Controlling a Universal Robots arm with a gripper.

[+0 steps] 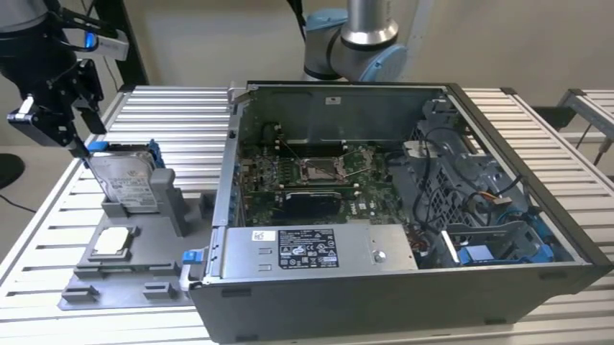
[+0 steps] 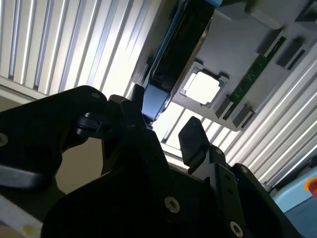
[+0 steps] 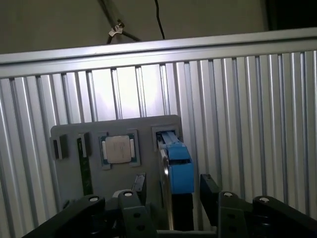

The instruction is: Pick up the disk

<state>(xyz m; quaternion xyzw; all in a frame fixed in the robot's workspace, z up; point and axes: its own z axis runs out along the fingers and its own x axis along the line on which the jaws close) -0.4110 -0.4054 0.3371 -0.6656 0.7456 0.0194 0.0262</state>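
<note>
Fingers (image 3: 208, 187) spread astride upright disk (image 3: 179, 166) in grey holder (image 3: 124, 126) slot, chip (image 3: 119, 148) in adj. recess

gripper (image 2: 162, 124) straddling disk (image 2: 176, 54), seemingly not touching, chip (image 2: 202, 87) beside

White label on disk (image 1: 128, 185), black label on silver box (image 1: 384, 250): no print legible.

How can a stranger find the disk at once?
To the exterior view's left of the open computer case, a grey holder lies on the slatted table. The disk stands on edge in it, silver with a white label and a blue frame; the small square chip beside it lies flat.
</note>
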